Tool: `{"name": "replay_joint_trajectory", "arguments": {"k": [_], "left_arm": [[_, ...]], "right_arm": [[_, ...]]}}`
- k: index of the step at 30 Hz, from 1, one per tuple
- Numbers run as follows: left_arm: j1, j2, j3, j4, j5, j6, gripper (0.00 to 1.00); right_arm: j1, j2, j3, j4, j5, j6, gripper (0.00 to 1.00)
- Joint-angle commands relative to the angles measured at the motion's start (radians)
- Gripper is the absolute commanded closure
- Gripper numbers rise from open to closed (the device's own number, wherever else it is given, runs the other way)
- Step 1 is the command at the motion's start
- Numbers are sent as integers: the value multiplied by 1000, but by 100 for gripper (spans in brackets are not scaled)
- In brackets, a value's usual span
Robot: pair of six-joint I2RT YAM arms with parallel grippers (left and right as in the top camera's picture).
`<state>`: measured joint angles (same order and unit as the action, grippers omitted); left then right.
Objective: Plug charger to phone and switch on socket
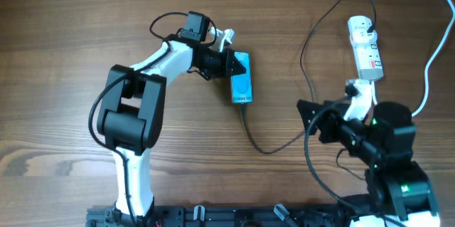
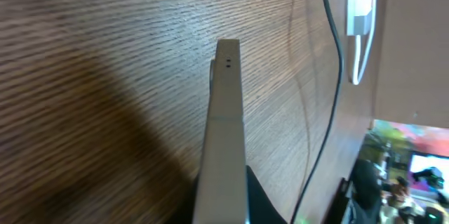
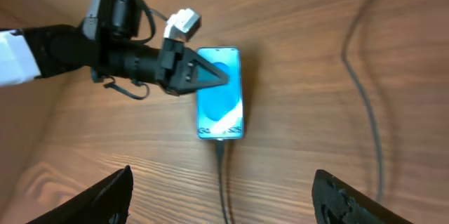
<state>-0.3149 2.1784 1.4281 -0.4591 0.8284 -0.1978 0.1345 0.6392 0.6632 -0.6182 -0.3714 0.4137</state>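
Left fingers (image 3: pixel 200 74) press clenched on the phone (image 1: pixel 243 85) at frame centre, with the charger (image 3: pixel 222 182) at its lower end. Right fingers (image 3: pixel 116 196) gape empty. A clumsy poke could shove the socket (image 1: pixel 365 48), upper right, and tug the plug loose.

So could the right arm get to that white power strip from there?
Likely yes: the socket lies close by that arm, nothing sits between, and the right end effector is open and empty.
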Motion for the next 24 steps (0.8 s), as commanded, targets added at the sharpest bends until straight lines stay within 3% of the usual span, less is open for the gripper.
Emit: {"name": "replay_joint_trajectory", "arguments": {"k": [1,10,19,24], "left_arm": [[-1,82,1,58,-10,27,96],[10,177,0,97,-11,-34,91],[19,179,0,82,-19,-49,66],[39,179,0,55,-39,-85,64]], "right_arm": [[-1,-16,6,-64,64,16,18],[-1,-15,6,-196,64,68,18],[-1,-15,6,-225,58,95,17],[-1,-15,6,-250,58,94,17]]}}
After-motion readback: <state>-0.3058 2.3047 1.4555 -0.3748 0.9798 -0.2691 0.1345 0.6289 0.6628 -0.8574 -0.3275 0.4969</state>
